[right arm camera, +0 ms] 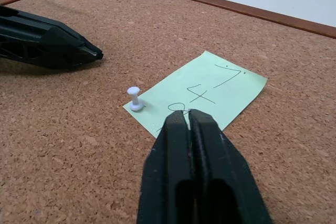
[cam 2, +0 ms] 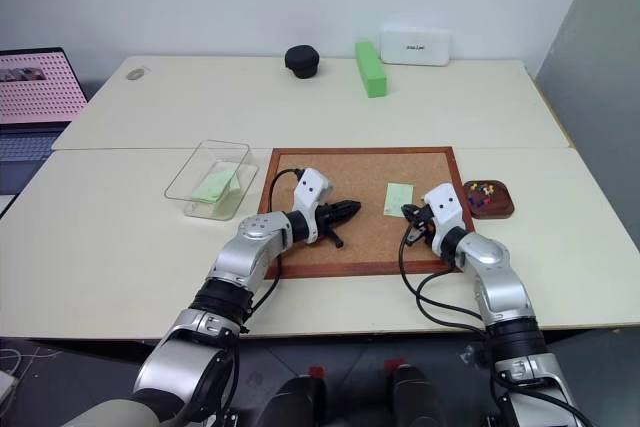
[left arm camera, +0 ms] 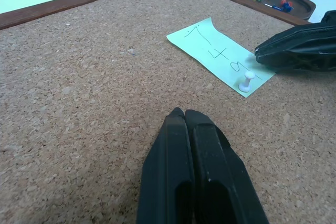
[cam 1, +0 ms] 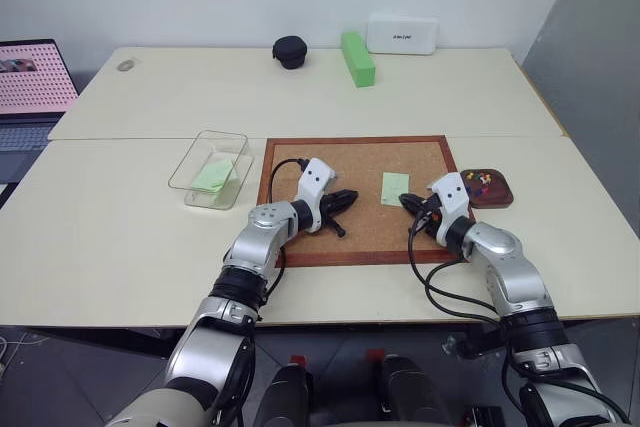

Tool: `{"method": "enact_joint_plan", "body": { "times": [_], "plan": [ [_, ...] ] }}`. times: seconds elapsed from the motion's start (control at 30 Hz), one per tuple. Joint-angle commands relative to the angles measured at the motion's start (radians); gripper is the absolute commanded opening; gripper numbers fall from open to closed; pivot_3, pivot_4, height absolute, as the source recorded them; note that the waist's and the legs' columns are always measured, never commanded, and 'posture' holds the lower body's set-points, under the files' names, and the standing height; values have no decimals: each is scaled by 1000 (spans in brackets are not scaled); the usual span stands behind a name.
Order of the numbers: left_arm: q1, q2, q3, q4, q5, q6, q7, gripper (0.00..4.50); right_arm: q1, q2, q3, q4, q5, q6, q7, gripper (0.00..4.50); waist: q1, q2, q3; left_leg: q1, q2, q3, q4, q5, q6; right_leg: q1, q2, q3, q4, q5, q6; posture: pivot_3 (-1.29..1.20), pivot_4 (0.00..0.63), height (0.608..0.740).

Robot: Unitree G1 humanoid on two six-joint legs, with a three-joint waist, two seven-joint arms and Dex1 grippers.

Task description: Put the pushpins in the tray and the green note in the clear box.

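Observation:
A green note (cam 1: 395,188) with handwriting lies on the corkboard (cam 1: 340,162). A white pushpin (right arm camera: 135,98) stands in its near corner. My right gripper (right arm camera: 187,114) is shut, its tips over the note's near edge just beside that pin, with nothing visibly between them. My left gripper (left arm camera: 184,113) is shut and empty, low over the cork a short way left of the note. The dark brown tray (cam 1: 497,201) sits off the board's right edge with several coloured pushpins (cam 1: 482,182) in it. The clear box (cam 1: 183,169) stands left of the board and holds another green note (cam 1: 212,177).
At the table's back are a thick green block (cam 1: 357,57), a black round case (cam 1: 290,51) and a white device (cam 1: 402,34). A laptop (cam 1: 30,97) sits off the far left edge. The board's wooden frame (cam 1: 360,259) runs just before both wrists.

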Motion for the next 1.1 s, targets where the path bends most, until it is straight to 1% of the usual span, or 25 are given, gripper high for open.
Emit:
{"method": "enact_joint_plan", "body": {
  "times": [0.03,0.3,0.43,0.77,0.83,0.97,1.1],
  "plan": [
    [2,-8,-10,-21,3,2,-6,0,-21,6,-14,-23,16,-19,4,20,0,0,0,0,0,0,0,0,0,0,0,0,0,0,0,0,150,740],
    [7,-2,-14,-22,6,12,-11,0,-3,8,-36,-129,75,-5,33,20,0,0,0,0,0,0,0,0,0,0,0,0,0,0,0,0,150,740],
    [11,2,-18,-25,9,16,-15,0,-4,16,-58,-181,109,10,24,20,-1,0,0,0,0,0,0,0,0,0,0,0,0,0,0,0,150,740],
    [8,-1,-22,-27,11,26,-20,0,5,16,-70,-220,130,31,-13,20,0,0,0,0,0,0,0,0,0,0,0,0,0,0,0,0,150,740],
    [11,0,-22,-30,11,28,-21,0,-3,15,-86,-200,106,22,-58,20,0,0,0,0,0,0,0,0,0,0,0,0,0,0,0,0,150,740],
    [14,2,-22,-34,11,29,-21,0,-47,3,-148,-97,8,6,-254,20,1,0,0,0,0,0,0,0,0,0,0,0,0,0,0,0,150,740],
    [15,2,-22,-36,10,31,-21,0,-79,2,-223,-35,1,29,-365,20,1,0,0,0,0,0,0,0,0,0,0,0,0,0,0,0,150,740]
  ]
}}
